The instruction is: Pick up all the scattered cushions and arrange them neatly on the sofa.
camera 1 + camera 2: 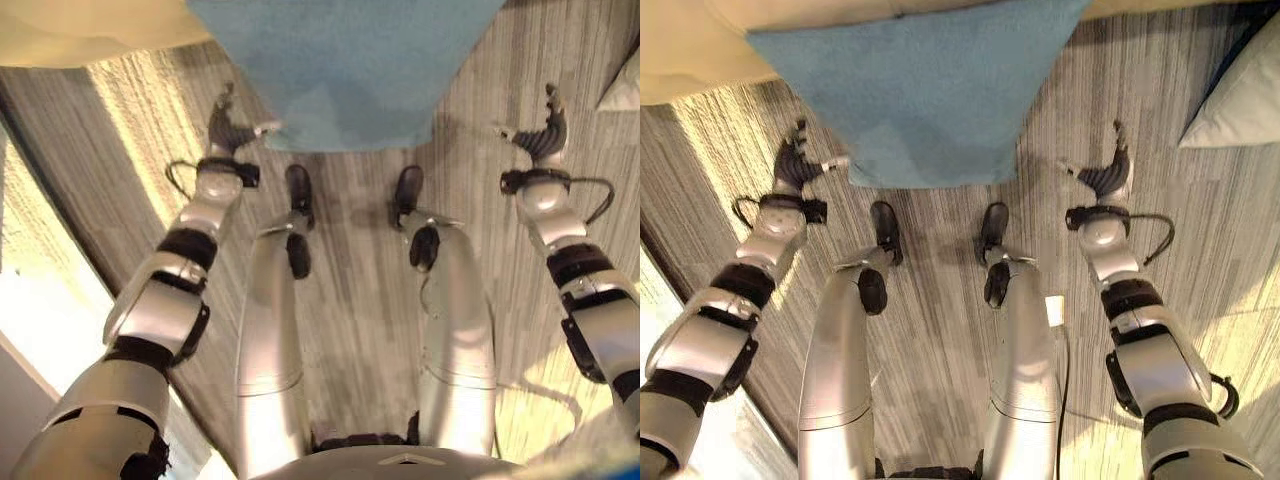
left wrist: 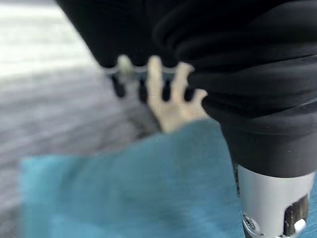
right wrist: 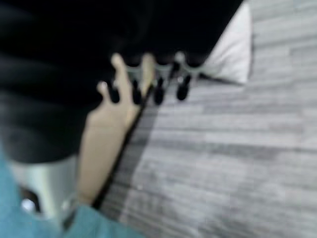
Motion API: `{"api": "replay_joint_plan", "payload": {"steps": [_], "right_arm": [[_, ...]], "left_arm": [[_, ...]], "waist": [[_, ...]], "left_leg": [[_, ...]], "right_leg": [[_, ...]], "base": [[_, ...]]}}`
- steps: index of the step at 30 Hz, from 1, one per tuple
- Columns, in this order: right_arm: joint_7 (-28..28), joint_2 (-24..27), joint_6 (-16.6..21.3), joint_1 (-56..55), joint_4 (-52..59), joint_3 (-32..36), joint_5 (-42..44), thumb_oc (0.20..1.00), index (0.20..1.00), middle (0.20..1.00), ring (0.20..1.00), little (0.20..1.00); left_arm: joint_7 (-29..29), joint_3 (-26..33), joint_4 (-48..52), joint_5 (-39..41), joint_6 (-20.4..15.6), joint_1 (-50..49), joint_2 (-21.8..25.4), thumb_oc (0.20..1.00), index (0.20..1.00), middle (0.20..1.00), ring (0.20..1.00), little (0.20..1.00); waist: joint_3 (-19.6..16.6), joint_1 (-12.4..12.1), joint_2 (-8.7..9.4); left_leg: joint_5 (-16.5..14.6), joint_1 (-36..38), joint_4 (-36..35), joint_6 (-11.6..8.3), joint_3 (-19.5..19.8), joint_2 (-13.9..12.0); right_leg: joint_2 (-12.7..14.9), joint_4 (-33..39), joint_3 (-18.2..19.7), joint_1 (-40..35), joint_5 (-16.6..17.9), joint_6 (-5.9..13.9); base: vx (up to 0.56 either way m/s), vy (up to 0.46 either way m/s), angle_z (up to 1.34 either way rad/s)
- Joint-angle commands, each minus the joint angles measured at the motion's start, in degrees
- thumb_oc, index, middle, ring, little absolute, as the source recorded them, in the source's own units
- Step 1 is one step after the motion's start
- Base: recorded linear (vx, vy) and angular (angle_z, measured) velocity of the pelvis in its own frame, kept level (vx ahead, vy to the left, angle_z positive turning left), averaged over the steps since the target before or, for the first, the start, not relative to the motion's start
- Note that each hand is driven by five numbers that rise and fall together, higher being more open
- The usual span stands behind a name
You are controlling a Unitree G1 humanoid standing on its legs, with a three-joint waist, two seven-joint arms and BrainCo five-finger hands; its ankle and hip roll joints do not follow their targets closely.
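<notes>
— What sits furthest left?

— A pale cream sofa edge (image 1: 690, 60) at the far left, above the grey striped carpet floor (image 1: 1200, 230). Nearer in, my left hand (image 1: 795, 160) hovers over the carpet, fingers relaxed and spread, thumb pointing right, just beside the cushion's near left corner; whether it touches, I cannot tell.

— And the cushion itself?

— The large square teal fabric cushion (image 1: 920, 90) lies in the middle, its far part against the sofa, its near edge on the floor between my two hands.

— Your other hand?

— My right hand (image 1: 1110, 170) hangs to the cushion's right, apart from it, fingers loosely open, holding nothing. Further right, a pale white cushion (image 1: 1240, 100) lies on the carpet.
</notes>
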State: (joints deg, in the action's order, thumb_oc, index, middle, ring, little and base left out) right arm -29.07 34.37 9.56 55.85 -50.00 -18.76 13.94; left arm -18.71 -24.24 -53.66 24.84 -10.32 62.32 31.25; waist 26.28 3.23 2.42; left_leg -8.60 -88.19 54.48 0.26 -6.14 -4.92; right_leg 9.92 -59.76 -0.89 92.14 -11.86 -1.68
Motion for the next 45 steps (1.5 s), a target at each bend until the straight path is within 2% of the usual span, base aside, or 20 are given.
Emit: {"api": "replay_joint_plan", "payload": {"steps": [1, 5, 11, 16, 20, 25, 28, 30, 31, 32, 33, 39, 45], "right_arm": [[-0.2, 0.8, 2.2, -5.9, 0.3, -2.1, 1.7, 1.0, 1.0, 1.0, 1.0, 1.0], [-0.5, 2.7, 1.8, -1.5, -0.3, -3.9, 2.2, 1.0, 1.0, 1.0, 1.0, 1.0], [1.6, 4.4, 2.4, 1.6, -1.5, -5.7, 5.7, 1.0, 1.0, 1.0, 1.0, 1.0], [3.6, 3.9, 2.4, 4.8, -3.8, -8.3, 7.1, 1.0, 1.0, 1.0, 1.0, 1.0], [3.8, 1.8, 1.6, 10.0, -5.0, -12.9, 5.6, 1.0, 1.0, 1.0, 1.0, 1.0], [2.4, -0.1, 0.9, 13.1, -4.3, -15.5, 3.2, 1.0, 1.0, 1.0, 1.0, 1.0], [2.0, -2.9, 0.1, 16.4, -4.4, -18.1, 1.5, 1.0, 1.0, 1.0, 1.0, 1.0], [1.1, -6.2, -0.4, 18.3, -3.6, -19.5, 0.5, 1.0, 1.0, 1.0, 1.0, 1.0], [1.2, -7.8, -0.4, 19.7, -3.3, -20.3, 0.4, 0.256, 0.256, 0.256, 0.256, 0.256], [1.1, -8.3, -0.4, 19.9, -3.1, -20.3, 0.5, 0.2, 0.2, 0.2, 0.2, 0.2], [0.8, -8.8, -0.3, 20.1, -2.6, -20.3, 0.6, 0.2, 0.2, 0.2, 0.2, 0.2], [-0.3, -9.3, 1.0, 19.7, 1.2, -18.4, 1.5, 0.2, 0.2, 0.2, 0.2, 0.2], [-1.5, -8.1, 1.9, 15.6, 7.3, -14.8, -0.5, 0.2, 0.2, 0.2, 0.2, 0.2]], "left_arm": [[0.0, 0.5, -1.7, 1.8, -1.8, -6.1, 0.6, 1.0, 1.0, 1.0, 1.0, 1.0], [-0.2, -1.2, -0.5, 3.4, -1.9, -1.5, 0.4, 1.0, 1.0, 1.0, 1.0, 1.0], [0.1, -2.6, 2.5, 3.9, -2.2, -0.2, 0.4, 1.0, 1.0, 1.0, 1.0, 1.0], [0.5, -3.1, 2.7, 4.2, -2.3, 0.8, -0.1, 1.0, 1.0, 1.0, 1.0, 1.0], [0.2, -3.7, 5.2, 5.8, -3.0, 1.4, 0.1, 1.0, 1.0, 1.0, 1.0, 1.0], [-1.1, -4.4, 7.5, 6.2, -3.6, 2.5, 0.1, 1.0, 1.0, 1.0, 1.0, 1.0], [-2.0, -5.3, 8.6, 6.6, -4.0, 4.4, -0.9, 1.0, 1.0, 1.0, 1.0, 1.0], [-3.1, -6.3, 9.5, 6.9, -4.4, 6.8, -2.2, 1.0, 1.0, 1.0, 1.0, 1.0], [-3.4, -6.5, 9.1, 7.9, -4.5, 8.4, -3.2, 0.956, 0.956, 0.956, 0.956, 0.956], [-3.6, -6.6, 9.0, 8.1, -4.5, 8.9, -3.4, 0.275, 0.275, 0.275, 0.275, 0.275], [-3.8, -6.8, 9.1, 8.3, -4.6, 9.6, -3.8, 0.2, 0.2, 0.2, 0.2, 0.2], [-4.9, -6.5, 12.4, 8.7, -5.4, 9.9, -3.6, 0.2, 0.2, 0.2, 0.2, 0.2], [-4.4, -4.7, 16.5, 8.3, -6.0, 6.3, -3.9, 0.2, 0.2, 0.2, 0.2, 0.2]], "waist": [[-7.4, 0.9, -1.06], [-7.7, 1.2, -1.58], [-7.3, 0.8, -2.17], [-7.3, 0.2, -2.63], [-6.8, -1.1, -3.57], [-5.3, -1.6, -3.85], [-3.6, -2.0, -4.09], [-2.4, -2.0, -3.44], [-1.9, -1.9, -2.95], [-1.7, -1.9, -2.81], [-1.6, -1.8, -2.59], [-2.3, -1.6, -2.49], [-6.3, -1.2, -2.58]], "left_leg": [[-2.4, 0.8, -2.8, -0.98, 4.4, -0.7], [-1.5, -1.4, -3.5, -1.22, 4.8, -1.0], [-0.9, -1.7, -3.7, -1.65, 5.5, -1.0], [-0.4, -1.7, -4.3, -1.96, 5.7, -0.9], [0.2, -1.7, -4.5, -2.25, 6.3, -0.7], [0.2, -1.8, -4.1, -2.28, 6.7, -0.4], [0.2, -1.8, -3.3, -2.27, 7.2, -0.2], [0.1, -1.8, -2.9, -2.37, 7.3, -0.4], [0.1, -1.8, -2.6, -2.38, 7.4, -0.3], [0.1, -1.8, -2.5, -2.38, 7.4, -0.3], [0.2, -1.8, -2.5, -2.44, 7.5, -0.3], [-0.3, -1.8, -1.7, -2.42, 7.7, -0.4], [0.3, -1.8, -4.3, -2.72, 7.0, 0.2]], "right_leg": [[1.8, 9.7, 3.3, -4.8, 4.1, 6.6], [1.2, 10.7, 3.3, -2.6, 4.9, 7.03], [0.8, 10.5, 2.9, -2.3, 4.9, 7.01], [0.7, 10.7, 2.5, -2.2, 4.8, 6.96], [0.6, 10.3, 2.3, -2.2, 4.4, 6.89], [1.0, 9.3, 2.3, -2.2, 4.2, 6.9], [1.5, 8.1, 2.5, -2.2, 4.0, 6.84], [1.7, 7.3, 2.9, -2.2, 3.8, 6.81], [1.6, 6.8, 3.1, -2.2, 3.7, 6.76], [1.6, 6.6, 3.2, -2.2, 3.7, 6.75], [1.5, 6.6, 3.2, -2.2, 3.7, 6.79], [0.8, 6.5, 3.2, -2.2, 3.6, 6.59], [-0.2, 8.6, 2.4, -2.2, 4.4, 6.97]], "base": [[-0.02, -0.018, -0.08], [0.0, -0.044, -0.05], [0.0, -0.067, -0.01], [0.0, -0.048, 0.0], [0.0, -0.046, 0.03], [0.0, -0.007, 0.04], [0.0, 0.007, 0.08], [0.01, -0.004, 0.05], [0.01, 0.012, 0.06], [0.01, 0.006, 0.04], [0.0, 0.0, 0.0], [0.01, 0.01, -0.01], [0.01, 0.003, -0.02]]}}
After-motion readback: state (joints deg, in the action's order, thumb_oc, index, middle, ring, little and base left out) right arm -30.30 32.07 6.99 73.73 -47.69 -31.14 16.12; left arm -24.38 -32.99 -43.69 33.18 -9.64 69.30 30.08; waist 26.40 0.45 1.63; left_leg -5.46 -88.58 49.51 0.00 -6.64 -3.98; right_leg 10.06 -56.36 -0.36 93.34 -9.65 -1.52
